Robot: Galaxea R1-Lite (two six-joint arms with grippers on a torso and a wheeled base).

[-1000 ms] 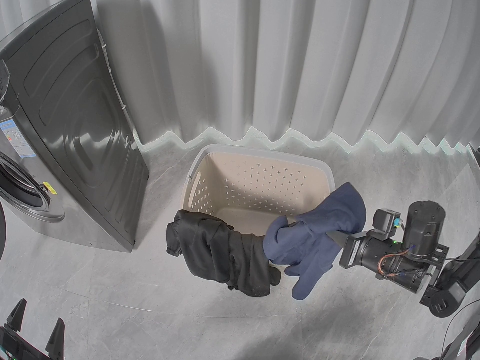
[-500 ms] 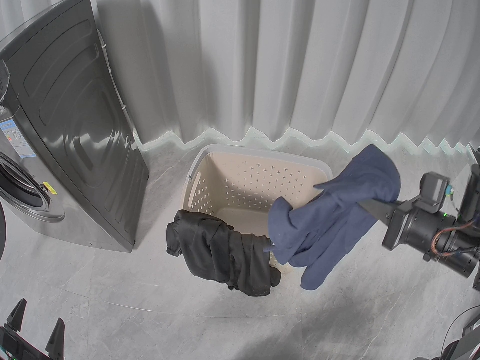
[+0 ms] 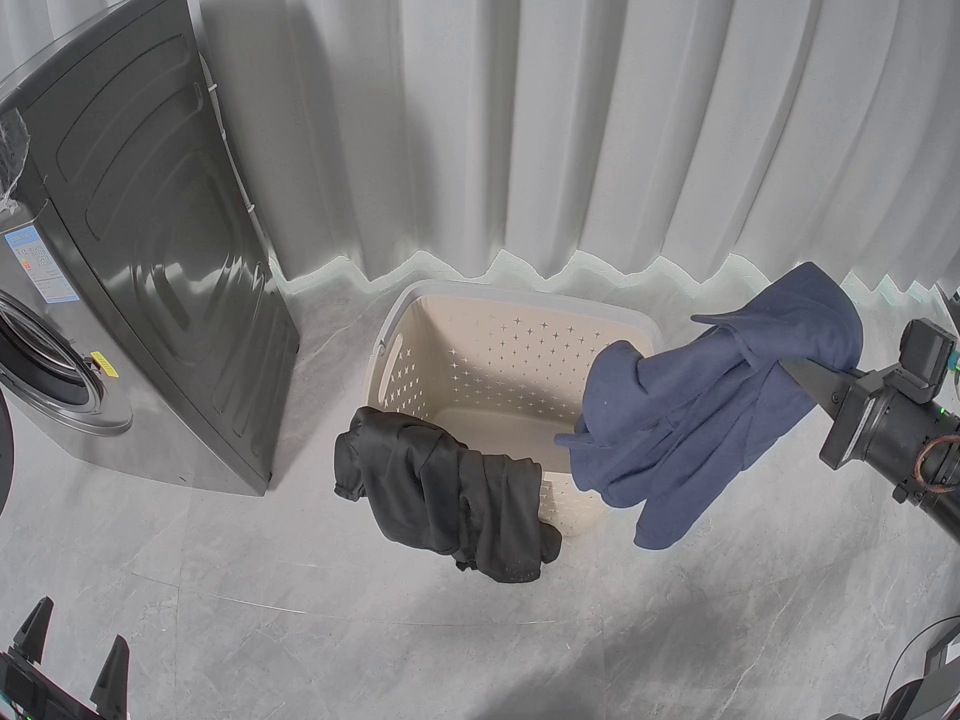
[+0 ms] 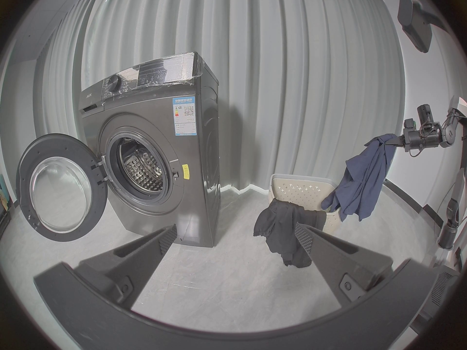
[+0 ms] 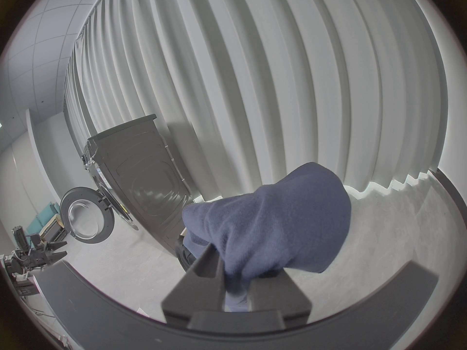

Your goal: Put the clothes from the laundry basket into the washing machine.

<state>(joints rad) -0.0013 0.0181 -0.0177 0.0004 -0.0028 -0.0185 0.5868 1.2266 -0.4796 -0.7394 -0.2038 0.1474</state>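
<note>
A blue garment [image 3: 700, 402] hangs from my right gripper [image 3: 815, 372], which is shut on its upper fold above the right side of the beige laundry basket [image 3: 520, 297]. From the right wrist, the blue cloth [image 5: 282, 219] bunches over the shut gripper [image 5: 237, 280]. A black garment [image 3: 450, 497] drapes over the basket's near rim, trailing to the floor. The grey washing machine [image 4: 194, 161] stands at the left, its round door [image 4: 61, 188] swung wide and the drum [image 4: 141, 168] exposed. My left gripper [image 3: 78, 627] sits low at the near left, open and holding nothing.
White curtains [image 3: 560, 102] run along the back wall behind the basket. Grey floor [image 3: 300, 612] spreads between the washer and the basket. The open door juts out in front of the washer on its far-left side.
My right gripper has risen and drawn back to the right, lifting the blue garment off the basket's near rim. The black garment and left gripper stay put.
</note>
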